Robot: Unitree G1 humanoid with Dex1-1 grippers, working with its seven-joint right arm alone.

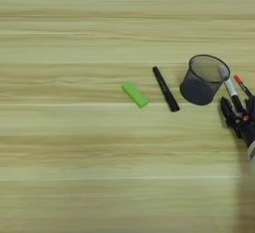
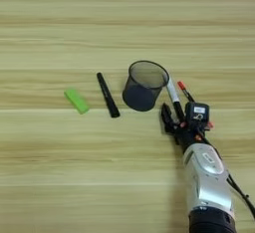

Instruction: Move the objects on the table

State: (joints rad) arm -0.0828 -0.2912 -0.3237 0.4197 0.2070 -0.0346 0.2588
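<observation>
Your right gripper [image 2: 175,116] sits at about four o'clock on the table [image 2: 60,177], with the silver forearm [image 2: 209,182] running down to the bottom edge of the right eye view. Its two black fingers [image 2: 166,117] stand apart, one on each side of the black cap end of the white-barrelled marker [image 2: 173,91]; whether they press on it, you cannot tell from here.

That marker lies on the table, its white barrel running up towards eleven o'clock from the gripper until its far end reaches the rim of the wire-mesh pen cup [image 2: 143,86]. Just beside it, at the gripper's one o'clock, you see a thin dark pen with a red tip [image 2: 185,92], lying roughly parallel to the marker.

The pen cup stands upright at the gripper's ten o'clock, mouth open to the camera. At nine o'clock from the cup, near but apart from it, lies the slim black marker [image 2: 107,95], slanted from upper left to lower right. Further out at nine o'clock, a small green block [image 2: 76,101] lies flat on the table.
</observation>
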